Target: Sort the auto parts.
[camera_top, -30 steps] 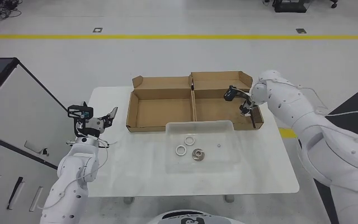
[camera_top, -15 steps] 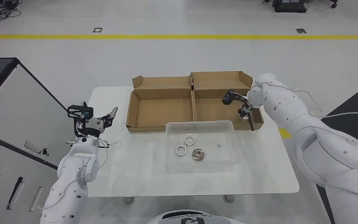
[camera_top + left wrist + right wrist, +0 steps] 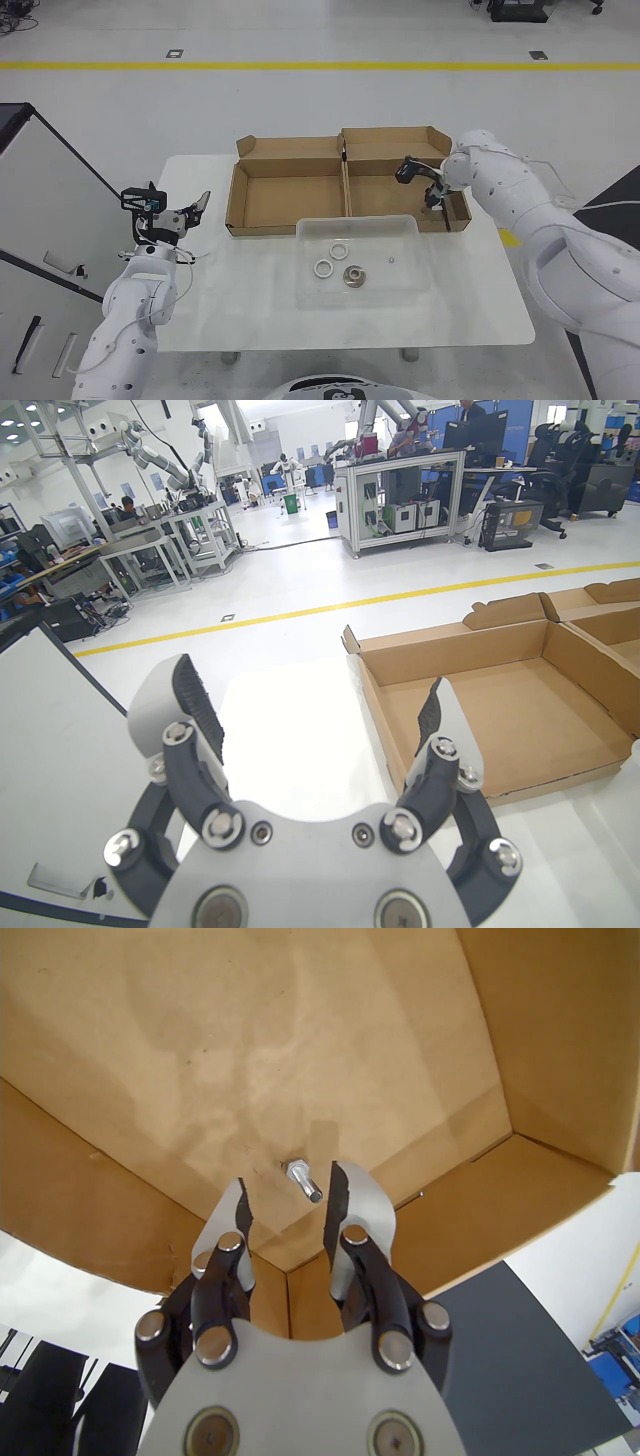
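Auto parts, top view: white rings (image 3: 324,268) and a metal flanged part (image 3: 352,276) are seen lying in the clear tray (image 3: 355,222) at the middle of the desk (image 3: 470,290), in front of two open cardboard boxes.
Right arm, top view: the arm is bent inward over the right box (image 3: 385,190), and the right end effector (image 3: 437,205) is lowered at that box's near right corner.
Left arm, top view: the arm is held up at the desk's left edge, with the left end effector (image 3: 197,208) well apart from the tray and the left box (image 3: 285,200).
Left end effector, left wrist view: the left end effector (image 3: 310,672) is shown with its fingers spread wide and nothing between them, above the desk beside the left box (image 3: 500,700).
Right end effector, right wrist view: the right end effector (image 3: 289,1175) is held with its fingers apart.
Bolt, right wrist view: a bolt (image 3: 302,1180) is seen lying on the box floor (image 3: 200,1028) near a corner, between the fingertips and ungripped.
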You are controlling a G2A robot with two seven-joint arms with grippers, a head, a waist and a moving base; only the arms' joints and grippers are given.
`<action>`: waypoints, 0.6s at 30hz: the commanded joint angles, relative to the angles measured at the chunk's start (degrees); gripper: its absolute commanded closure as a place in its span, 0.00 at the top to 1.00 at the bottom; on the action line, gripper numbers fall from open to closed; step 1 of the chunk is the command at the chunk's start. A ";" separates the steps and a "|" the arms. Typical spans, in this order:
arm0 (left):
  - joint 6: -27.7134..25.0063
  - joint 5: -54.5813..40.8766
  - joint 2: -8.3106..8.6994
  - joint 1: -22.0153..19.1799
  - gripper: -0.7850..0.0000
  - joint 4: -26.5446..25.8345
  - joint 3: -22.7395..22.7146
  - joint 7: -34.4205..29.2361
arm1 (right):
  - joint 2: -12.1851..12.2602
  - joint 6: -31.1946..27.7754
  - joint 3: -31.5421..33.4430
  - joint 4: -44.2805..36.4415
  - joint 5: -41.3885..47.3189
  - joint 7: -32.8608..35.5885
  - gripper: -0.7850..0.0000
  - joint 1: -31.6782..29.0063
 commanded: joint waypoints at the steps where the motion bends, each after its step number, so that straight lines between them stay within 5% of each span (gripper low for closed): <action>1: 0.00 0.00 0.00 0.00 1.00 0.00 0.00 0.00 | 0.11 0.13 0.36 -0.38 -0.20 -0.08 1.00 0.22; 11: 0.00 0.00 0.00 0.00 1.00 0.00 0.00 0.00 | 1.79 0.10 3.54 -4.77 0.27 0.25 1.00 1.43; 18: 0.00 0.00 0.00 0.00 1.00 0.00 0.00 0.00 | 5.13 -0.98 7.75 -14.32 2.19 3.20 1.00 1.05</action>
